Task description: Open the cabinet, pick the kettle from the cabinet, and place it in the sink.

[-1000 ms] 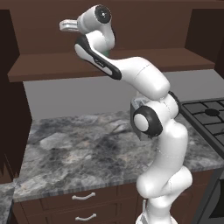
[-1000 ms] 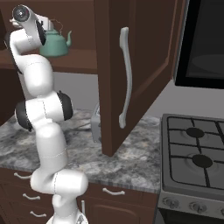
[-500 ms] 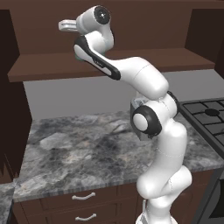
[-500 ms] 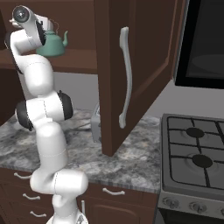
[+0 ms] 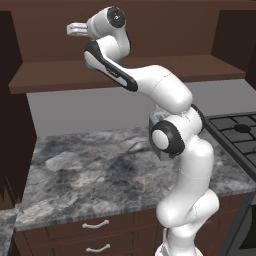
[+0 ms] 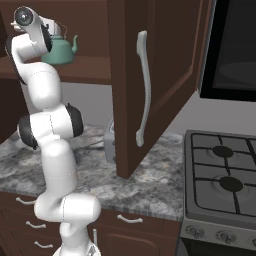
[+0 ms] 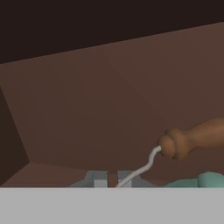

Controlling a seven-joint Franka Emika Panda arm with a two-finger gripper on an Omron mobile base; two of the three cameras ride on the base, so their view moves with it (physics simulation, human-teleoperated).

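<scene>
The cabinet (image 6: 165, 60) stands open, its door swung out toward me with a long silver handle (image 6: 143, 90). On its shelf (image 5: 45, 77) sits the teal kettle (image 6: 57, 50), spout pointing right. My gripper (image 6: 56, 25) reaches in at the kettle's top. In the hand view my gripper (image 7: 112, 179) is shut on the kettle's thin wire handle (image 7: 144, 166), which runs up to a brown wooden grip (image 7: 188, 140). A bit of the teal kettle body (image 7: 208, 179) shows at the lower right. In the left base view my arm hides most of the kettle. The sink is out of view.
Below the cabinet lies a grey marbled counter (image 5: 90, 170) with drawers (image 5: 95, 225) under it. A grey toaster (image 6: 110, 145) stands half behind the open door. A gas stove (image 6: 225, 175) is at the right, a dark microwave (image 6: 235, 50) above it.
The jaws have closed on the kettle's wire handle. The arm and the kettle have hardly moved.
</scene>
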